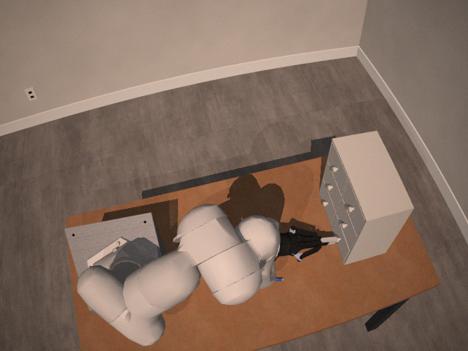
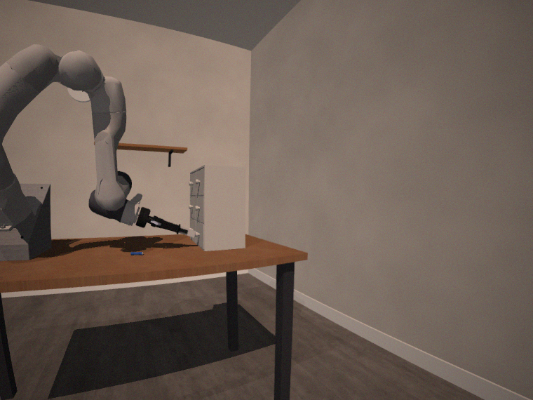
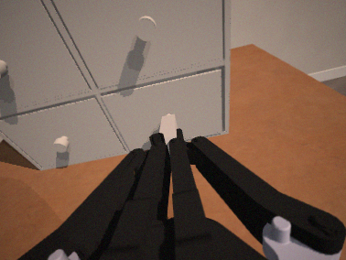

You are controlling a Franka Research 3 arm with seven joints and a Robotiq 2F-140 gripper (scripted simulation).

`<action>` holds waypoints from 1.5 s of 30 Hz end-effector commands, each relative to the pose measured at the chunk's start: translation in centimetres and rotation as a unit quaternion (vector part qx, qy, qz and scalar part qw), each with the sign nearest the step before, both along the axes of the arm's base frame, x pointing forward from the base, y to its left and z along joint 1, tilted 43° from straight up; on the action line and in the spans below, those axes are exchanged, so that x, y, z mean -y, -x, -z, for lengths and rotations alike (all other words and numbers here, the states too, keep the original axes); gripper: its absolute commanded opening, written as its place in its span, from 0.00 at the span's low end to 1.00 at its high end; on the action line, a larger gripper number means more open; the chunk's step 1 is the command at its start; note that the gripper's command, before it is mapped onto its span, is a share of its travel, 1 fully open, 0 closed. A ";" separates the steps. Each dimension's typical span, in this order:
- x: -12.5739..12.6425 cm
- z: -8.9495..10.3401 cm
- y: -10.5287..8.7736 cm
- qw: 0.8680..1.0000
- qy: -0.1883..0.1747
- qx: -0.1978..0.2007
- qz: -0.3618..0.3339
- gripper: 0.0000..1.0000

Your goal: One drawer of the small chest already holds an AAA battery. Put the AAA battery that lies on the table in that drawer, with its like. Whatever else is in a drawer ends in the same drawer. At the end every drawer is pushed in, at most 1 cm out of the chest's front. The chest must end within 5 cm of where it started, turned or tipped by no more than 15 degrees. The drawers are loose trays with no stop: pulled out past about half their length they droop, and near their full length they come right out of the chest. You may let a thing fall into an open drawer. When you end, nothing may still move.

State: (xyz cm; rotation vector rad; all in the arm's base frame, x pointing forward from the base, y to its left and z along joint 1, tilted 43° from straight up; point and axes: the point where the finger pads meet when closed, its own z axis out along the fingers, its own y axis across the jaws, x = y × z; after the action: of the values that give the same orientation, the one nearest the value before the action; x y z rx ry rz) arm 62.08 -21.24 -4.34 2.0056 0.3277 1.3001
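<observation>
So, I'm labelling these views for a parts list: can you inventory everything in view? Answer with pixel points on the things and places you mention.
Table (image 1: 321,302) (image 2: 214,262) (image 3: 284,151): one, orange-brown, dark legs
AAA battery (image 1: 279,279) (image 2: 137,253): one, blue, lying on the table
Chest (image 1: 377,177) (image 2: 224,206) (image 3: 226,92): one, pale, at table's end
Drawers: six, grey, in the chest
Knobs (image 1: 343,225) (image 2: 198,208) (image 3: 61,144): six, white, on the drawers
Wall shelf (image 2: 150,148): one, brown
Disc (image 2: 81,97): one, white, behind the arm
Outlet (image 1: 31,93): one, white, wall
Walls: beige-grey
Baseboard: white
Floor: grey
Mounting block (image 1: 113,226) (image 2: 15,251): one, grey, under the arm
Arm (image 1: 230,260) (image 2: 107,120): one, off-white
Pincer (image 1: 320,240) (image 2: 186,231) (image 3: 170,125): one, black, at a bottom drawer

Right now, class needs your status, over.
Gripper shut, at bottom drawer. AAA battery lying on table. In its way: no drawer stands open.
</observation>
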 end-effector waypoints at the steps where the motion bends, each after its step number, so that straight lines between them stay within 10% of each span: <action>1: 0.1 0.3 0.1 1.000 0.003 -0.006 -0.001 0.00; 32: 0.1 0.3 0.2 1.000 0.003 -0.006 -0.001 0.00; 45: -0.8 0.3 4.3 1.000 0.003 -0.006 -0.001 0.00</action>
State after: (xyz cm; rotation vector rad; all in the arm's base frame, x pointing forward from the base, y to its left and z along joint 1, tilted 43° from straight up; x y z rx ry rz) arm 57.71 -20.72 -5.31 2.0228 0.3529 1.2577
